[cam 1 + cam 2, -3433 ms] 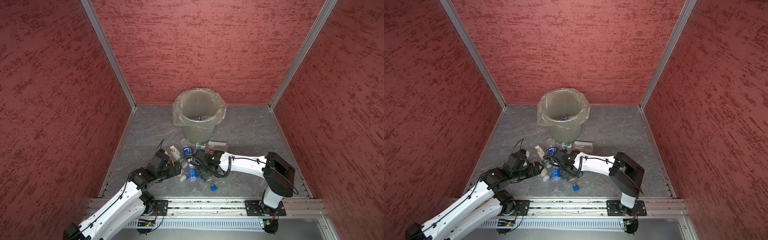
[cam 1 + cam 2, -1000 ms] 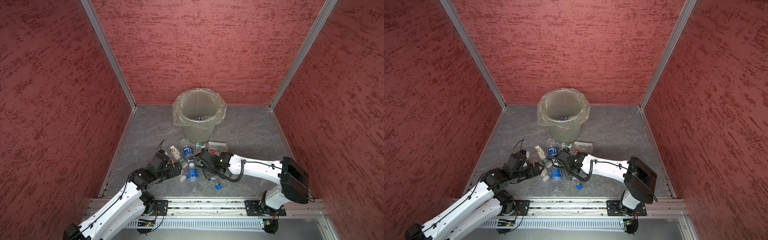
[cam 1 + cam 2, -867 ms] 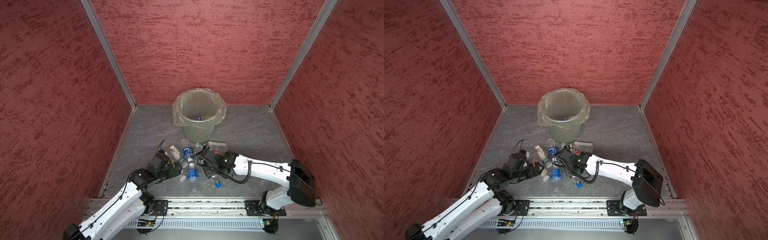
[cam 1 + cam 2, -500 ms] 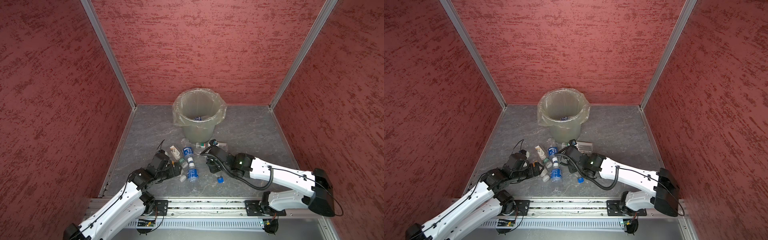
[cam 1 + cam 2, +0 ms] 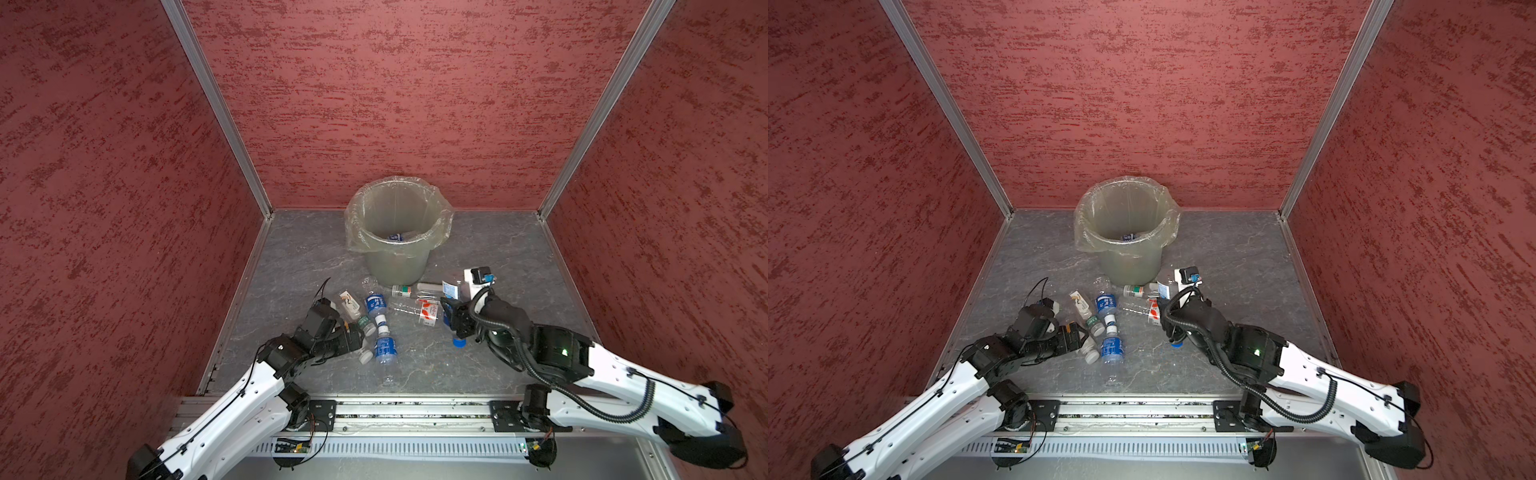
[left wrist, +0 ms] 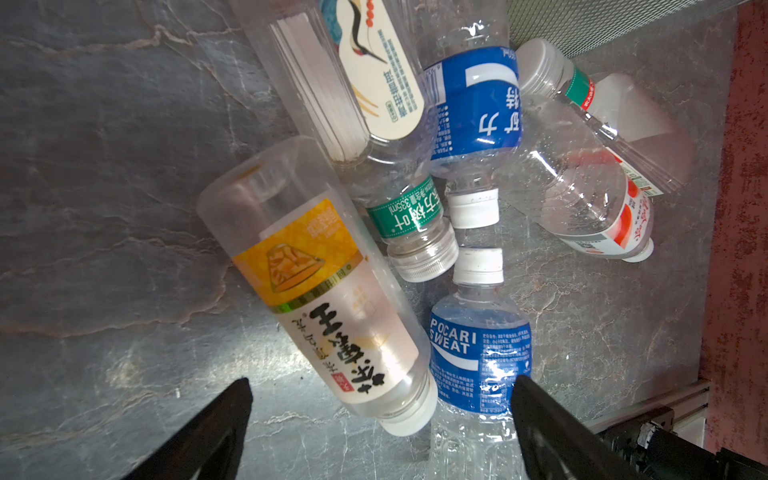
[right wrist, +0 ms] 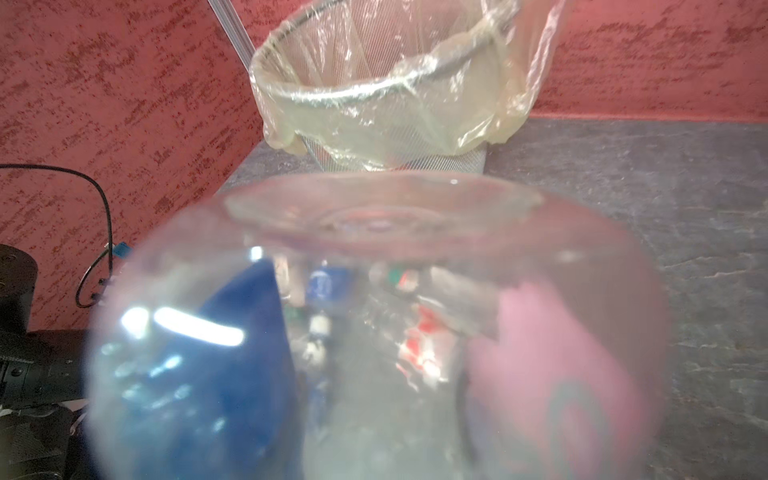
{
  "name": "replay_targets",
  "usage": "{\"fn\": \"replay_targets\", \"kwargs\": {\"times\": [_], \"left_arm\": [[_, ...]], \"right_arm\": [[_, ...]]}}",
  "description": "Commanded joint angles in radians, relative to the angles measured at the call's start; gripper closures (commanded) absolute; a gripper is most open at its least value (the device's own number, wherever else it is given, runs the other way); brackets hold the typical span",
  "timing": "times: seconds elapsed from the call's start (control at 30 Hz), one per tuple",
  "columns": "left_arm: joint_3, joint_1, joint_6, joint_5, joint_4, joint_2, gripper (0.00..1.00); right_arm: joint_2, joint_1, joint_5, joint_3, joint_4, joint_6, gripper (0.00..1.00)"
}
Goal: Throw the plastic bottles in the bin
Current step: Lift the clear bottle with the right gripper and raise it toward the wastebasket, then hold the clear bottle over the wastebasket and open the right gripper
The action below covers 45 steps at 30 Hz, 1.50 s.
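The right claw (image 5: 454, 322) was clamped on a clear blue-capped bottle (image 7: 374, 316), its base turned toward the bin (image 5: 397, 266), which stood at twelve o'clock on the floor. The left claw (image 6: 381, 381) hung wide open, gripping nothing, over a yellow-labelled bottle (image 6: 316, 291) among the loose plastic bottles (image 5: 375, 305) at the bin's six to seven o'clock.

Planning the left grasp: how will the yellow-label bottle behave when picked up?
Yellow-label bottle looks empty, so probably light. Lying on its side and round, it may roll if nudged. Its smooth wall might slip in the left fingers.
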Motion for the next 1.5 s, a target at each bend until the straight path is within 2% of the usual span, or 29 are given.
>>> {"fn": "replay_targets", "kwargs": {"times": [0.0, 0.23, 0.57, 0.73, 0.83, 0.97, 1.03, 1.1, 1.17, 1.23, 1.33, 1.47], "left_arm": [[0.021, -0.006, 0.003, 0.008, 0.013, -0.019, 0.03], [0.025, -0.034, 0.030, 0.044, 0.018, -0.026, 0.04], [0.032, -0.045, 0.031, 0.041, 0.025, -0.038, 0.03], [0.053, -0.045, 0.040, 0.033, 0.005, -0.026, 0.03], [0.059, -0.045, 0.048, 0.028, -0.005, -0.033, 0.03], [0.051, -0.044, 0.043, 0.027, 0.002, -0.041, 0.03], [0.046, -0.044, 0.032, 0.032, 0.010, -0.046, 0.03], [0.050, -0.045, 0.026, 0.042, 0.015, -0.054, 0.03], [0.062, -0.045, 0.030, 0.044, 0.007, -0.062, 0.03], [0.080, -0.046, 0.036, 0.032, -0.022, -0.072, 0.03], [0.084, -0.046, 0.041, 0.024, -0.051, -0.099, 0.02], [0.066, -0.048, 0.029, 0.031, -0.042, -0.123, 0.02]], "right_arm": [[-0.052, 0.019, 0.091, 0.003, 0.024, -0.060, 0.61], [-0.173, 0.025, 0.157, -0.007, 0.075, -0.153, 0.61], [-0.118, 0.025, 0.154, 0.066, 0.186, -0.258, 0.63], [0.022, 0.025, 0.185, 0.205, 0.276, -0.371, 0.65], [0.172, 0.011, 0.200, 0.340, 0.369, -0.498, 0.65], [0.423, -0.153, 0.073, 0.599, 0.395, -0.537, 0.64], [0.561, -0.275, -0.050, 0.742, 0.367, -0.488, 0.59], [0.738, -0.375, -0.141, 0.925, 0.315, -0.457, 0.41], [0.888, -0.437, -0.214, 1.119, 0.219, -0.424, 0.23], [0.992, -0.449, -0.206, 1.266, 0.138, -0.416, 0.15], [1.022, -0.457, -0.184, 1.290, 0.141, -0.421, 0.07], [0.950, -0.463, -0.171, 1.211, 0.195, -0.433, 0.04]]}}
